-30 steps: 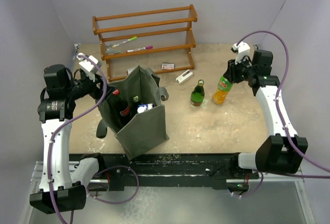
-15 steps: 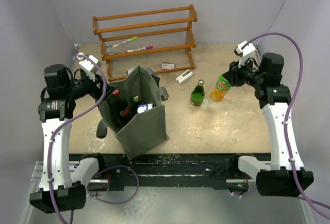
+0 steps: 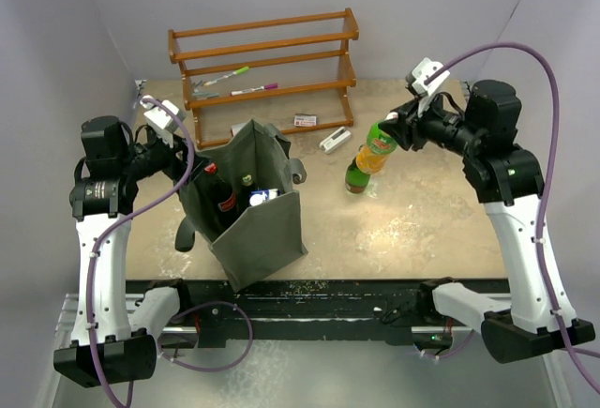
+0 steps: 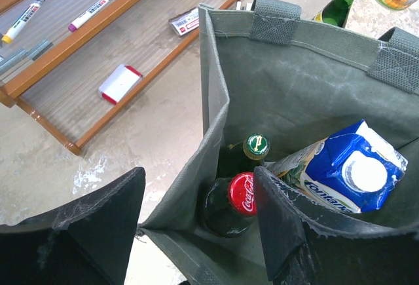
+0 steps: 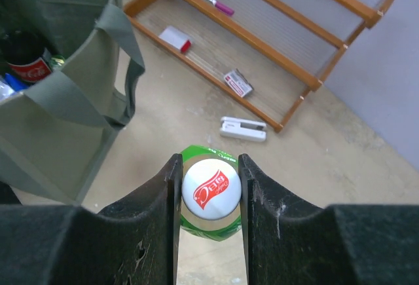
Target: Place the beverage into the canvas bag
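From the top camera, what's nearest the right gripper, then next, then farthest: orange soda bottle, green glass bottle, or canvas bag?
1. Orange soda bottle: held in the right gripper.
2. Green glass bottle: just beside it.
3. Canvas bag: far left.

Your right gripper [image 3: 390,133] clamps the neck of the white-capped orange soda bottle [image 3: 375,155] and holds it tilted, at 2 o'clock from the boxy grey-green canvas bag [image 3: 262,225]. A dark green glass bottle [image 3: 357,179] stands at the soda bottle's 7 o'clock. Your left gripper [image 3: 180,158] sits at the bag's 9 o'clock rim. Inside the open top you see dark bottles [image 3: 225,200] and a blue-and-white carton [image 3: 263,197].
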You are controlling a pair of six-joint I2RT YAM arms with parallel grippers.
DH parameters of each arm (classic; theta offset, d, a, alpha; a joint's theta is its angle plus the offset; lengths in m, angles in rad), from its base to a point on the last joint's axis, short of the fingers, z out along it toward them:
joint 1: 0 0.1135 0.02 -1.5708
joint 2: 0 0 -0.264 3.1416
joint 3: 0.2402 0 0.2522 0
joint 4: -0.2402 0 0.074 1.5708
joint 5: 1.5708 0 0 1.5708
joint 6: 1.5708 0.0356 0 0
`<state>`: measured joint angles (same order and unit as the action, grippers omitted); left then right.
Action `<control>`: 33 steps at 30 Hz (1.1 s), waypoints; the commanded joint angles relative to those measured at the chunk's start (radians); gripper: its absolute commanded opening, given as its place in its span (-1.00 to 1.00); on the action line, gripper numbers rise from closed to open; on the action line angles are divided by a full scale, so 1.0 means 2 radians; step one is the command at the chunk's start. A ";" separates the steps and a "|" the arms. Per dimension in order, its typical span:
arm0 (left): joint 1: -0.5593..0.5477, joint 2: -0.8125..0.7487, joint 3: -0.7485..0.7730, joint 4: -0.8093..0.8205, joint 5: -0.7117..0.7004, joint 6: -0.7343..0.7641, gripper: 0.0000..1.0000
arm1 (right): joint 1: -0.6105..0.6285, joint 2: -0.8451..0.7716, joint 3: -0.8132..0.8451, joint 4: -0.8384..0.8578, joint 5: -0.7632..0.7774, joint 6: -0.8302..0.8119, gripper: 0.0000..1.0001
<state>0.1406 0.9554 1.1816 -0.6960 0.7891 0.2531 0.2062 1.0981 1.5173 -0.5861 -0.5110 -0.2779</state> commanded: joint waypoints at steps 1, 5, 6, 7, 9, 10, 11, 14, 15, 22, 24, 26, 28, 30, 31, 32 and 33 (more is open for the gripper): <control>-0.003 0.001 0.010 0.022 0.000 -0.001 0.41 | 0.014 -0.001 0.070 0.035 -0.017 0.007 -1.00; -0.003 0.007 0.017 0.019 -0.015 0.001 0.41 | 0.034 0.015 0.111 0.041 -0.039 0.020 -1.00; -0.003 0.009 0.019 0.019 -0.018 0.002 0.41 | 0.038 0.020 0.122 0.043 -0.042 0.023 -1.00; -0.003 0.010 0.021 0.019 -0.020 0.002 0.41 | 0.043 0.024 0.134 0.044 -0.046 0.027 -1.00; -0.003 0.014 0.025 0.020 -0.023 0.001 0.40 | 0.052 0.033 0.156 0.051 -0.056 0.037 -1.00; -0.003 0.015 0.026 0.020 -0.025 0.000 0.40 | 0.057 0.039 0.169 0.053 -0.061 0.042 -1.00; -0.003 0.016 0.027 0.021 -0.027 0.000 0.40 | 0.063 0.046 0.181 0.056 -0.066 0.048 -1.00; -0.003 0.020 0.027 0.021 -0.030 -0.001 0.40 | 0.085 0.073 0.222 0.056 -0.068 0.058 -1.00; -0.003 0.020 0.027 0.021 -0.031 -0.001 0.40 | 0.093 0.081 0.234 0.057 -0.067 0.061 -1.00; -0.003 0.024 0.028 0.022 -0.037 0.001 0.40 | 0.169 0.141 0.325 0.054 -0.047 0.071 -1.00; -0.003 0.026 0.027 0.024 -0.038 0.000 0.40 | 0.197 0.162 0.356 0.043 -0.036 0.069 -1.00; -0.003 0.030 0.028 0.023 -0.040 -0.004 0.40 | 0.227 0.187 0.397 0.027 -0.026 0.063 -1.00; -0.003 0.033 0.029 0.021 -0.041 -0.004 0.40 | 0.255 0.213 0.435 0.013 -0.020 0.061 -1.00; -0.003 0.032 0.030 0.021 -0.043 -0.004 0.40 | 0.283 0.240 0.464 0.003 -0.011 0.058 -1.00; -0.003 0.031 0.030 0.021 -0.044 -0.005 0.40 | 0.298 0.251 0.474 -0.001 -0.007 0.056 -1.00; -0.003 0.029 0.030 0.021 -0.045 -0.005 0.40 | 0.310 0.262 0.482 -0.004 -0.004 0.054 -1.00; -0.002 0.028 0.031 0.021 -0.047 -0.004 0.40 | 0.321 0.272 0.490 -0.007 -0.004 0.053 -1.00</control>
<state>0.1406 1.0218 1.1999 -0.6960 0.7021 0.2531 0.7708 1.5997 2.4035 -0.6407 -0.5568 -0.1570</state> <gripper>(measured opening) 0.700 0.364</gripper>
